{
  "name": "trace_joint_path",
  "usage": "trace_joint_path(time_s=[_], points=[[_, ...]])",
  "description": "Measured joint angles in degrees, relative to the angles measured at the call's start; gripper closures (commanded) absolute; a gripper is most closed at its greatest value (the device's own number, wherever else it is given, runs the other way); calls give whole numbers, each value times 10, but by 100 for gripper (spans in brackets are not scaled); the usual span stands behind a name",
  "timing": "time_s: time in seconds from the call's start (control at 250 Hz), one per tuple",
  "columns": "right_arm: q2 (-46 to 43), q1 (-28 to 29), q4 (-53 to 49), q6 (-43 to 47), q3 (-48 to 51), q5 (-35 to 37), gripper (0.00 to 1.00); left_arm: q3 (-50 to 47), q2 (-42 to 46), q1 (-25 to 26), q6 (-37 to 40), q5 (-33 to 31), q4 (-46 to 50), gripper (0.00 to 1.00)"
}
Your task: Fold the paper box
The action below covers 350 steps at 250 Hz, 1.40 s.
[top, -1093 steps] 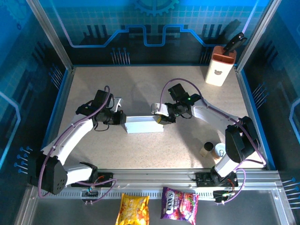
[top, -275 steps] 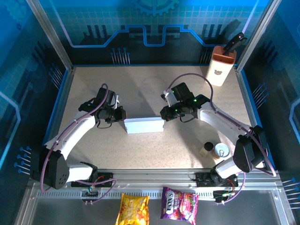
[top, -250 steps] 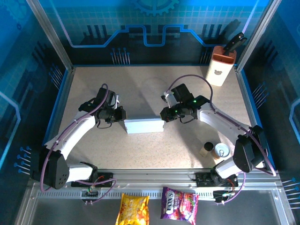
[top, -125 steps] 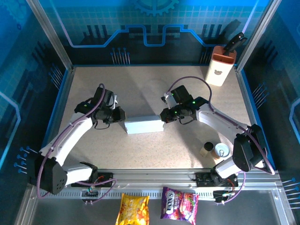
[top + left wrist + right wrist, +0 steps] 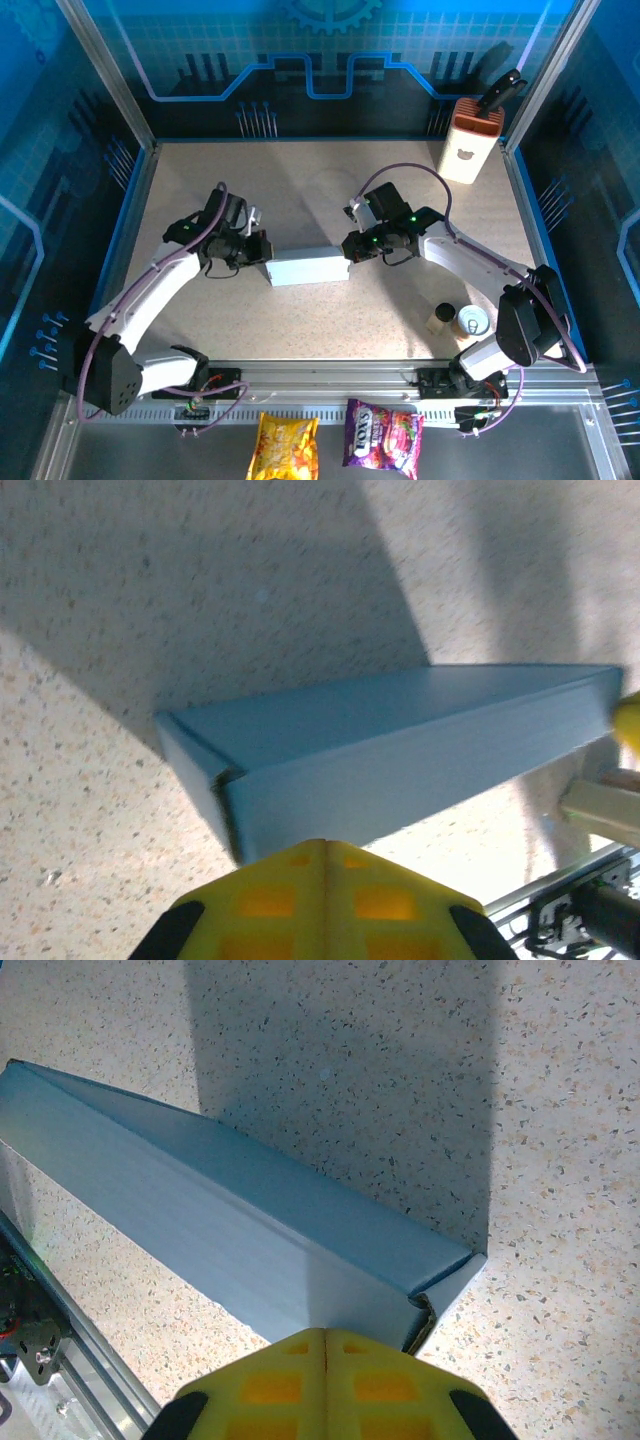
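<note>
Lying closed, the paper box (image 5: 308,267) forms a long pale block.

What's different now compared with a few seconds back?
The right arm re-posed: elbow swung outward, wrist turned; its shut right fingers sit at the paper box's right end. The left fingers shuffled slightly at the left end. Box, bear-marked container and can stayed put.

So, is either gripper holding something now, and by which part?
Nothing is gripped. The left gripper and the right gripper both have shut jaws, each with its tip at one short end of the paper box.
</note>
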<state>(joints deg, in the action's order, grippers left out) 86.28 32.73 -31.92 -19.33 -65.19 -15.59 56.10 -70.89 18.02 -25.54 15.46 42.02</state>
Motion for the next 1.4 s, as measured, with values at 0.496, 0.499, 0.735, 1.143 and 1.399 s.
trace_joint_path(time_s=[0.496,0.499,0.735,1.143,1.399], points=[[0,0,-45,-13,-71,17,100,-38,5,-1,-1,9,-60,98],[0,0,-45,-13,-71,17,100,-38,5,0,-1,9,-60,98],[15,-7,-26,-19,-21,19,100,-38,5,0,-1,7,-60,98],[9,-9,-50,-36,-37,16,83,-6,23,2,-14,-18,-22,70],[-12,-38,-48,-59,-42,-14,54,31,29,-3,-20,-37,-13,50]])
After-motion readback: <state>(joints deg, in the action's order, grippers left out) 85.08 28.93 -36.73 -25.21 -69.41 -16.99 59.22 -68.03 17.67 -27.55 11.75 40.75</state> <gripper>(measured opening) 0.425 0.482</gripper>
